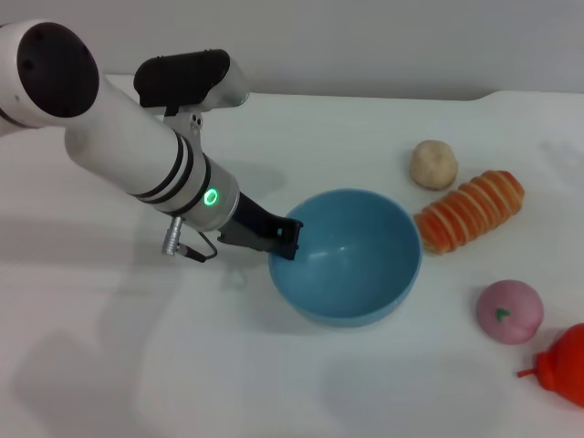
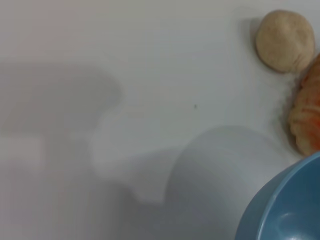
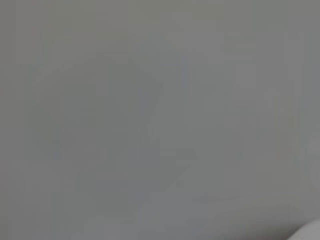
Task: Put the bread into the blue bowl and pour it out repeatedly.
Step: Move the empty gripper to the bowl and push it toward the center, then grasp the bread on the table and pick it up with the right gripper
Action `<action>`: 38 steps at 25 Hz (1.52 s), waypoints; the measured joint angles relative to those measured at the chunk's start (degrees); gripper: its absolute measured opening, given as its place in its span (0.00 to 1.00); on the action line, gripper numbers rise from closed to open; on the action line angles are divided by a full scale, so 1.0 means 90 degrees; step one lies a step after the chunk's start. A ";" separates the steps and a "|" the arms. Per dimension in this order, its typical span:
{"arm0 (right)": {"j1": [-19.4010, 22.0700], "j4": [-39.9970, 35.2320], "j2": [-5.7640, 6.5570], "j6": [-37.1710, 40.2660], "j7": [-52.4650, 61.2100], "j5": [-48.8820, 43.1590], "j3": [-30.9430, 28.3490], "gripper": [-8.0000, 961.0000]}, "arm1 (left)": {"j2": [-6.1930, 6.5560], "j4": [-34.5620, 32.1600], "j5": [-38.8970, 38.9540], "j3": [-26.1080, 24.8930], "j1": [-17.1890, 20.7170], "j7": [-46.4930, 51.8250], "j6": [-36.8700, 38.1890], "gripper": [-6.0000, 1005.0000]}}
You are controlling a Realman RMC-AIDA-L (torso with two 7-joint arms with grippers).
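**Tabletop inventory: blue bowl held at its rim, bread lying outside it**

Landmark: the blue bowl (image 1: 349,255), set upright on the white tabletop (image 1: 137,365), its glossy inside seen to be empty.

- Left pincer (image 1: 286,239): placed at the bowl's rim on the robot's left side, closed on the rim, one black finger seen just inside the wall. The white left arm is extended to it from the far left.
- Bread (image 1: 470,211): laid on the tabletop just beyond the bowl's right side, its near end close to the rim or touching it, which cannot be told. Orange and cream stripes are shown uppermost. It is not gripped.
- Round beige bun (image 1: 432,164): placed beyond the bowl, to the right, just beside the far side of the bread.
- Pink round fruit (image 1: 509,311): placed right of the bowl, on the near side, apart from it.
- Red item (image 1: 564,365): partly cut off at the right edge, nearer than the pink fruit.
- Right pincer: not seen in any view; only a plain grey surface is shown by the right wrist camera.
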State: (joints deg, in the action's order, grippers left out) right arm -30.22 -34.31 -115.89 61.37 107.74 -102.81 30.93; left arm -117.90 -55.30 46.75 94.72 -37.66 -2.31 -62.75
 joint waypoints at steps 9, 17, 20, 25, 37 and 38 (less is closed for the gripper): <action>-0.1095 -0.1964 0.0365 0.2305 0.2177 -0.4184 0.0085 0.47 | 0.0012 -0.0021 -0.0133 -0.0224 -0.0042 -0.0055 0.0092 0.00; -0.1951 -0.1835 0.0194 0.2182 0.1424 -0.6323 0.2304 0.47 | 0.0023 -0.0065 -0.0169 -0.0260 -0.0052 -0.0111 0.0098 0.00; -0.1923 -0.1940 -0.0060 0.1642 0.1037 -0.6391 0.2697 0.47 | 0.0024 -0.0067 -0.0169 -0.0288 -0.0044 -0.0113 0.0099 0.00; -0.1947 -0.1628 -0.0262 0.0700 0.0927 -0.6409 0.2856 0.47 | 0.0025 -0.0067 -0.0168 -0.0387 0.0004 -0.0115 0.0109 0.00; -0.2103 -0.0455 -0.0283 0.0120 0.0093 -0.5838 0.3099 0.47 | 0.0037 -0.0044 -0.0165 -0.0767 0.0011 -0.0277 0.0086 0.00; -0.2103 -0.0413 -0.0286 0.0080 0.0067 -0.5795 0.3103 0.47 | 0.0031 -0.0034 -0.0165 -0.0817 0.0011 -0.0313 0.0072 0.00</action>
State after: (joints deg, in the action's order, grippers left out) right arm -49.15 -38.03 -118.46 62.09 108.34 -154.97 58.86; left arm -117.62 -55.60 45.27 87.36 -37.56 -5.12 -62.11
